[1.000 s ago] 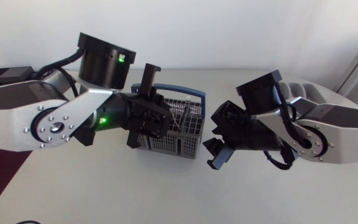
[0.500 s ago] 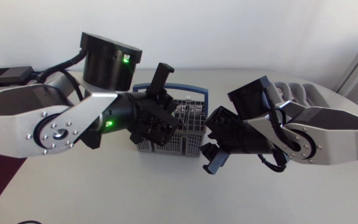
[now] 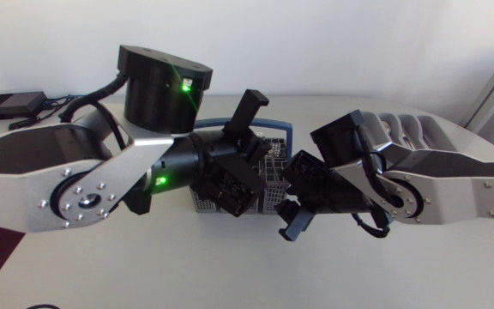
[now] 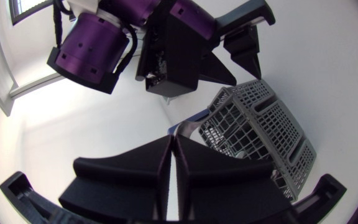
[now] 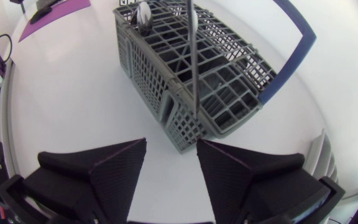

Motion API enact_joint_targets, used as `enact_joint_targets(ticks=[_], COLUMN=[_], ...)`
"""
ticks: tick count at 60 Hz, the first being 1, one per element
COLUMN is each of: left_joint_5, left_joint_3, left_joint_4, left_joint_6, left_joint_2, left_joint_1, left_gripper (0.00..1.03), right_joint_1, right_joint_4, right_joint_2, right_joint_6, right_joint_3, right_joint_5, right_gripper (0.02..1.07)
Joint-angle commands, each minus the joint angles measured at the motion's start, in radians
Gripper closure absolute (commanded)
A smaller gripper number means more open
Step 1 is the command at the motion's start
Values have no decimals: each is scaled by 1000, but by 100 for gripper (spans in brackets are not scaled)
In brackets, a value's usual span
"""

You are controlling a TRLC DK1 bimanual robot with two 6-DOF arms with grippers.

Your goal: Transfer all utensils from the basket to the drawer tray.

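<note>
**A:** White table (image 3: 144,275), plain pale wall behind it. What is the right gripper (image 5: 171,147) doing?

**B:** Its black wedges are spread with nothing between them. At its 12 o'clock sits the grey plastic mesh basket (image 5: 148,74) with the blue hoop handle (image 5: 297,43). A slim upright steel utensil shaft (image 5: 192,56) hangs from the left gripper, in front of the basket.

**A:** And the left gripper (image 4: 173,149)?

**B:** Its fingers are pressed together, holding that slim steel utensil. It hangs over the basket, coming in from 9 o'clock.

**A:** Where is the tray?

**B:** The pale ribbed drawer tray (image 3: 406,127) lies at the basket's 2 o'clock, behind the right arm.

**A:** How best to pick?

**B:** I'd centre the gap on a utensil still in the basket and close above the rim. Then lift straight up so it doesn't snag the mesh, keeping clear of the left gripper.
</note>
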Motion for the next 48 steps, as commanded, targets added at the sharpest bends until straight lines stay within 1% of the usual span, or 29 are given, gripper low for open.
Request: enact_joint_targets(ticks=[1,3,9,10,13,14,23,26,27,28,31,33,34,36,40,43,44,48], left_joint_5=[-8,-19,-45,-66,-96,-114,-221,-247,-254,-255,-289,-296,-296,-300,-298,-290,-275,-255], left_joint_3=[45,59,77,88,100,116,180,199,206,208,226,240,242,275,329,357,369,389], left_joint_4=[-19,-48,-79,-93,-113,-139,-177,-194,-195,-195,-197,-214,-217,-280,-375,-430,-452,-475], left_joint_6=[3,-47,-140,-181,-242,-296,-535,-612,-661,-666,-776,-834,-844,-982,-1123,-1204,-1242,-1316], left_joint_2=[11,8,-1,0,0,0,57,78,88,88,108,115,117,135,169,186,195,209], left_joint_1=[-5,-5,-11,-17,-32,-44,-74,-84,-87,-87,-94,-100,-100,-106,-109,-107,-107,-103], left_gripper=[100,100,100,100,100,100,100,100,100,100,100,100,100,100,100,100,100,100], right_joint_1=[-3,-3,-3,-3,-3,-3,-3,-3,-3,-3,-3,-3,-3,0,9,17,23,34], right_joint_4=[-10,-21,-37,-39,-50,-57,-85,-90,-90,-90,-88,-87,-87,-83,-74,-54,-48,-25], right_joint_2=[-37,-66,-127,-141,-176,-190,-288,-318,-328,-336,-360,-374,-377,-390,-408,-423,-430,-440], right_joint_6=[13,13,9,7,3,3,3,3,3,3,3,3,3,1,-14,-25,-31,-51], right_joint_3=[-20,-25,-43,-46,-59,-62,-91,-100,-103,-106,-116,-120,-120,-126,-137,-151,-155,-174], right_joint_5=[-6,-6,-1,-1,0,0,2,2,2,2,6,9,9,12,31,49,55,74], right_gripper=[46,46,46,46,46,46,46,46,46,46,46,46,46,46,46,46,46,46])
